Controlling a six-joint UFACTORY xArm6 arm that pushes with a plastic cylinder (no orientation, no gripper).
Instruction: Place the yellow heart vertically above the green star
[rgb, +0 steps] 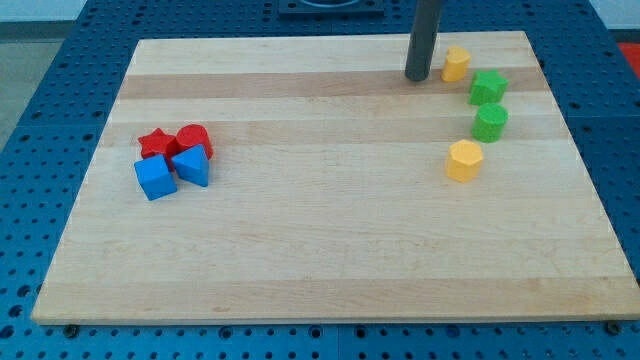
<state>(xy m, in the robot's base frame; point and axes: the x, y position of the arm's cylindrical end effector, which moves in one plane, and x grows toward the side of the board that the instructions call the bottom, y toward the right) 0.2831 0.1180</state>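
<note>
The yellow heart (456, 63) lies near the view's top right of the wooden board (320, 250). The green star (488, 87) sits just below and to the right of it, close but apart. My tip (417, 77) stands on the board just left of the yellow heart, a small gap between them. The dark rod rises from there out of the view's top.
A green round block (491, 123) lies below the green star, and a yellow hexagon block (464, 160) below that. At the view's left, a red star (153, 143), a red round block (194, 139), a blue cube (155, 177) and a blue triangle block (192, 165) cluster together.
</note>
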